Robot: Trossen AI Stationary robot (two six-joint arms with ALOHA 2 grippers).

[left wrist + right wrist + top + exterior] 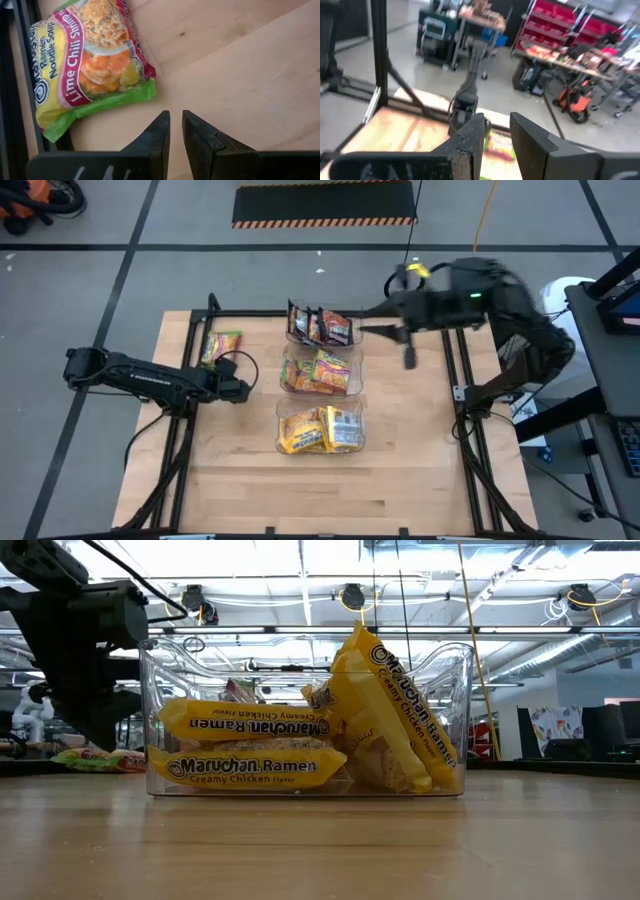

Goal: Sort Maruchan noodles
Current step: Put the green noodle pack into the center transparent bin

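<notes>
You have three clear plastic bins in a row on the pale wooden surface [420, 470]: the far bin [320, 326] holds dark packets, the middle bin [320, 371] orange-yellow ones, the near bin [320, 430] yellow Creamy Chicken packets [255, 766]. Only your left wrist view reads the loose green-yellow Lime Chili packet [90, 65], lying just ahead of the left hand [176, 127], fingers slightly parted, empty. Your right hand [495, 131] hovers open, empty

high: overhead | low: table-level | wrists: left close, right looking out across the room, share lime packet [90, 60]
</notes>
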